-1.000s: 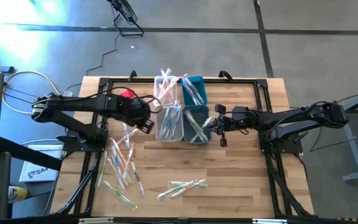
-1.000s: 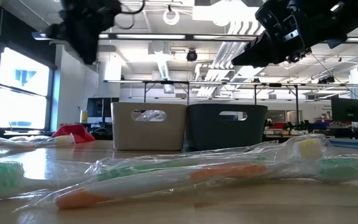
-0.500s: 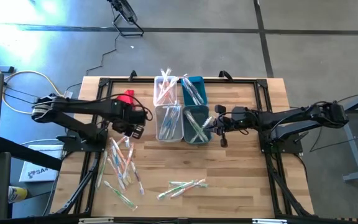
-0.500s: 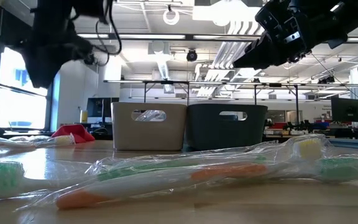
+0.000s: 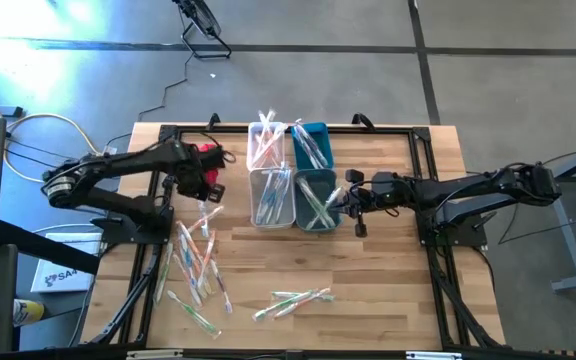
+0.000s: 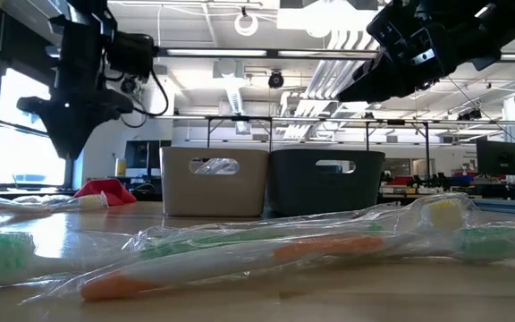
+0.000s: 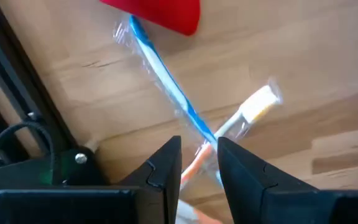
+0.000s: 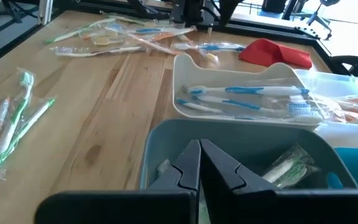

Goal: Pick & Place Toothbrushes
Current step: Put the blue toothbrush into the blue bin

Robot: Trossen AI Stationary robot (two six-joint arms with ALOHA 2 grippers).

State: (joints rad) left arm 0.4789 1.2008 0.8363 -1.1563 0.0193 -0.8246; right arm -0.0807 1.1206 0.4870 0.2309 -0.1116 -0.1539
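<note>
Wrapped toothbrushes lie scattered on the wood at the table's near left (image 5: 196,262) and near middle (image 5: 293,300); three fill the low view's foreground (image 6: 284,250). More sit in the white bins (image 5: 271,195) and teal bins (image 5: 316,200). My left gripper (image 5: 190,186) hangs open above the table just near the red cloth (image 5: 205,153). Below its fingers (image 7: 197,155) lie a blue-handled toothbrush (image 7: 166,81) and an orange-and-white one (image 7: 253,109), untouched. My right gripper (image 5: 354,205) is shut and raised (image 6: 358,88) at the near teal bin's right rim (image 8: 241,134).
Four bins stand in a block at the table's middle, far side (image 6: 215,182) (image 6: 326,183). A black metal frame rail (image 7: 23,93) runs along the table's left edge beside my left gripper. Bare wood lies at the table's right and near right (image 5: 398,280).
My left gripper has swung from beside the near white bin toward the table's left edge, ending beside the red cloth, and it has come lower and turned to point down. My right arm has kept still.
</note>
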